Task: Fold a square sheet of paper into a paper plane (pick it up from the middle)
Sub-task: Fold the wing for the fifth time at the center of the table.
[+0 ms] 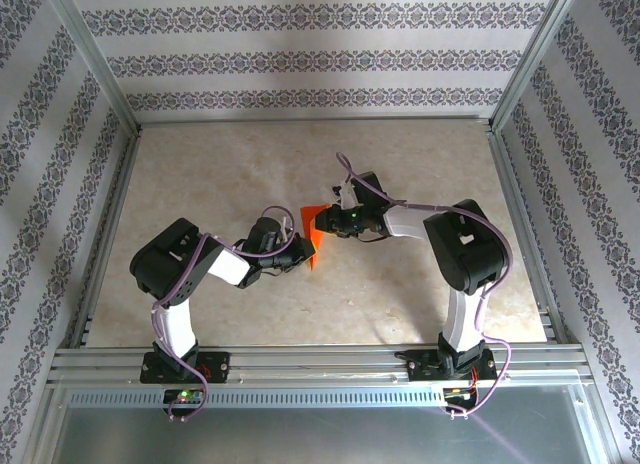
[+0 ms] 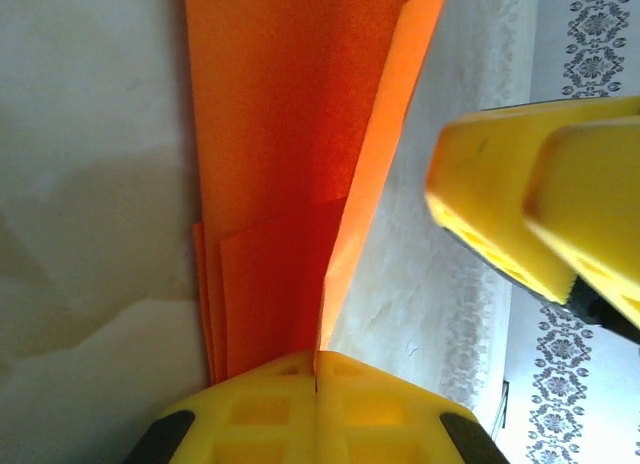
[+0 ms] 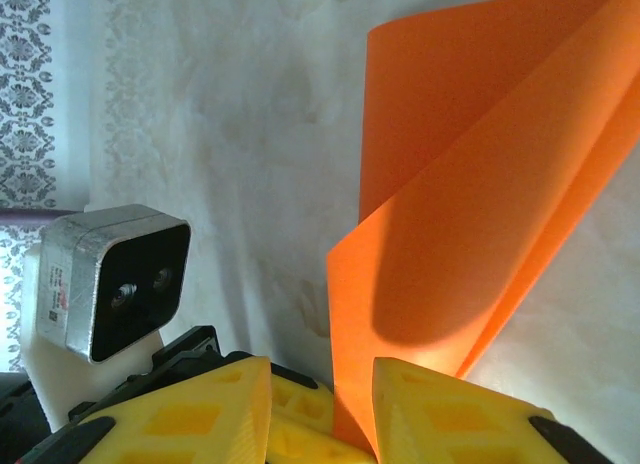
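The orange-red sheet of paper hangs folded above the table's middle, between both grippers. In the left wrist view the paper shows several stacked layers and one flap standing up along a central crease. My left gripper is shut on the paper's near edge at that crease. In the right wrist view the paper curves upward, and its lower edge sits between the fingers of my right gripper. Those jaws stand apart, and the paper lies against the right-hand finger. From above, the right gripper meets the left gripper at the paper.
The beige tabletop lies below, framed by metal rails at the near edge and patterned walls on three sides. The left arm's wrist camera is close on the right gripper's left. A right finger looms beside the paper.
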Controlling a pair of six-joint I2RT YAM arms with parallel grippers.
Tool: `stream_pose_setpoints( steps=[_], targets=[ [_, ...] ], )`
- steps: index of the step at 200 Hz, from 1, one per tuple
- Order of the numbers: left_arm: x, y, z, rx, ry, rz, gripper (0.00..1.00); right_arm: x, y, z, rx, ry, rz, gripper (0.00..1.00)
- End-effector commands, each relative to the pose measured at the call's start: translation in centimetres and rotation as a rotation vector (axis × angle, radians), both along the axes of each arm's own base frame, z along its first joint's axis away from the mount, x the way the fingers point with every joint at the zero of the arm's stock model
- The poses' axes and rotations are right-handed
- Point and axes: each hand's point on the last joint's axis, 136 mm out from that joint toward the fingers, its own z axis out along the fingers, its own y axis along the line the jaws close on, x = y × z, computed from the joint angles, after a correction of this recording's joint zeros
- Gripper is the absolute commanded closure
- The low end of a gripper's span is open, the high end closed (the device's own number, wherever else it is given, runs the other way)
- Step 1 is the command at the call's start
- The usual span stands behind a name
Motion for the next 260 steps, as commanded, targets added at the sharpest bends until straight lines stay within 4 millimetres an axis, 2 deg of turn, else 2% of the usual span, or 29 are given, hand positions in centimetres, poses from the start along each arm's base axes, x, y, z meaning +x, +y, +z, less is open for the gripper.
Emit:
stream_pose_setpoints(
  steps=[1, 96, 147, 218, 260],
  targets=[
    [0.0, 1.8, -2.5, 0.04, 0.06, 0.063, 0.94, 0.1, 1.3, 0.2, 0.036, -0.02, 0.052, 0.68],
    [-0.2, 2.3, -3.4, 0.055, 0.088, 0.076, 0.85, 0.2, 2.5, -0.8, 0.051, 0.008, 0.071, 0.67],
    [-0.4, 2.9, -4.1, 0.079, 0.118, 0.098, 0.89, 0.4, 2.3, -0.9, 0.036, 0.007, 0.054, 0.66],
    [-0.5, 3.3, -4.4, 0.075, 0.139, 0.108, 0.94, 0.7, 1.7, 0.8, 0.063, -0.039, 0.047, 0.65],
    [-0.6, 3.5, -4.8, 0.08, 0.152, 0.116, 0.97, 0.2, 1.2, 0.8, 0.069, -0.039, 0.051, 0.65]
  ],
)
